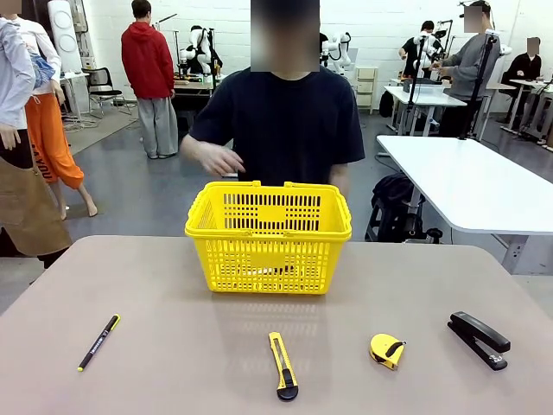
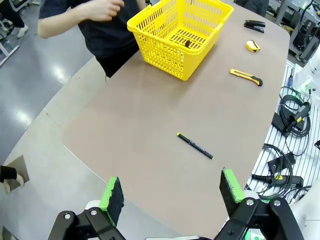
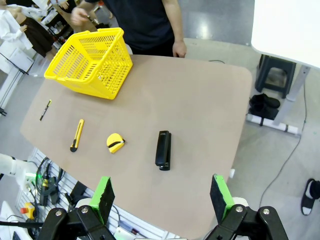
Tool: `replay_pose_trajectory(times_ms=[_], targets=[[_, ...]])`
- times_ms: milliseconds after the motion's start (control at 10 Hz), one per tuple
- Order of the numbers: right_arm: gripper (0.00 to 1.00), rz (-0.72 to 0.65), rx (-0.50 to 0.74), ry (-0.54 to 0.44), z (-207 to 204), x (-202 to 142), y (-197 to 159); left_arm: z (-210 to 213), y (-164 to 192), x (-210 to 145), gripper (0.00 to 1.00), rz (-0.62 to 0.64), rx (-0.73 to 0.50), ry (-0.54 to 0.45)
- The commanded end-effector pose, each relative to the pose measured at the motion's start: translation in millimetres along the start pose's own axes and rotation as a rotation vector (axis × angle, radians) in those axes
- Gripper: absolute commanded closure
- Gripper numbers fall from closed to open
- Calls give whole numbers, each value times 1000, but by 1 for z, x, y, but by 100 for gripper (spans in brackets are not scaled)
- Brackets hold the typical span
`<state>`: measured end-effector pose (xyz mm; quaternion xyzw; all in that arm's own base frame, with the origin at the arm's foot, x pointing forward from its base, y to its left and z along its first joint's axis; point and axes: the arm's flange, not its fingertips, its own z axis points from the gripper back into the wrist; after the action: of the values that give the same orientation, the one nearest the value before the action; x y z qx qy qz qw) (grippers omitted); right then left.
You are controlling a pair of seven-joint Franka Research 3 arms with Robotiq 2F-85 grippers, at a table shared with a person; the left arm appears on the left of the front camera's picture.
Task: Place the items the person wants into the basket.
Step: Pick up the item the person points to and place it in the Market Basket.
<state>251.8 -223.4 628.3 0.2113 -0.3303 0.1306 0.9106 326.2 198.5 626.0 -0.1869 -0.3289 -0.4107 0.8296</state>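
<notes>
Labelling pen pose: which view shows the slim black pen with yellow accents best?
Left wrist view: the slim black pen with yellow accents lies nearest, full length, unobstructed. Front view shows it whole but smaller. Right wrist view: a tiny far sliver.

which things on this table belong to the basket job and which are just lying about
Belong to the job:
yellow basket
black pen with yellow accents
round yellow tape measure

Probably just lying about:
yellow utility knife
black stapler
</notes>
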Motion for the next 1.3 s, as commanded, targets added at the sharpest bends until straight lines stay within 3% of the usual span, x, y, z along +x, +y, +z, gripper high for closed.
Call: replay_pose_trajectory(times_ms=[0, 1200], targets=[[0, 9, 12, -3, 0, -1, 1, 1, -2, 1, 0, 3, -1, -3], [0, 9, 12, -3, 0, -1, 1, 1, -2, 1, 0, 3, -1, -3]])
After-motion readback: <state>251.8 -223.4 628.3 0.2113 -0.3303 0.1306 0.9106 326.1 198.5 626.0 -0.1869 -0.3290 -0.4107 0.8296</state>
